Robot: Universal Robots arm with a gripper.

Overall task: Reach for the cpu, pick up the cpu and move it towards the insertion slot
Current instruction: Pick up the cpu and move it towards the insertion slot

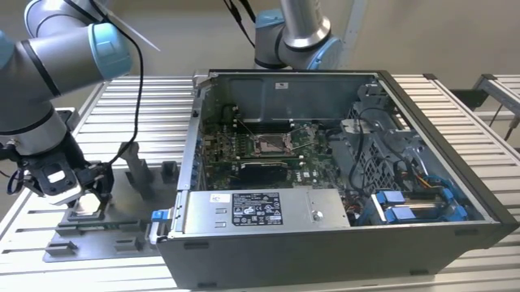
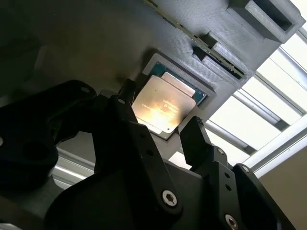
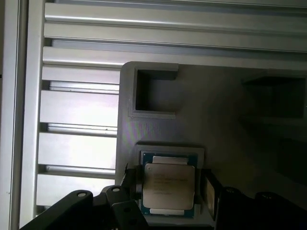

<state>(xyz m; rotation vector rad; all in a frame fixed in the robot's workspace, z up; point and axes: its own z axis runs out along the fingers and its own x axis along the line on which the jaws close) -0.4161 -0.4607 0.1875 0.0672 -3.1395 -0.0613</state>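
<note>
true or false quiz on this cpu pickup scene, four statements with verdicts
1. The cpu lies in a recess of the grey tray. True.
2. The gripper is inside the computer case. False: it is over the tray, outside the case, at the exterior view's left.
3. The insertion slot holds the cpu. False: the cpu is in the tray.
4. The case is open, with its circuit board in sight. True.
</note>
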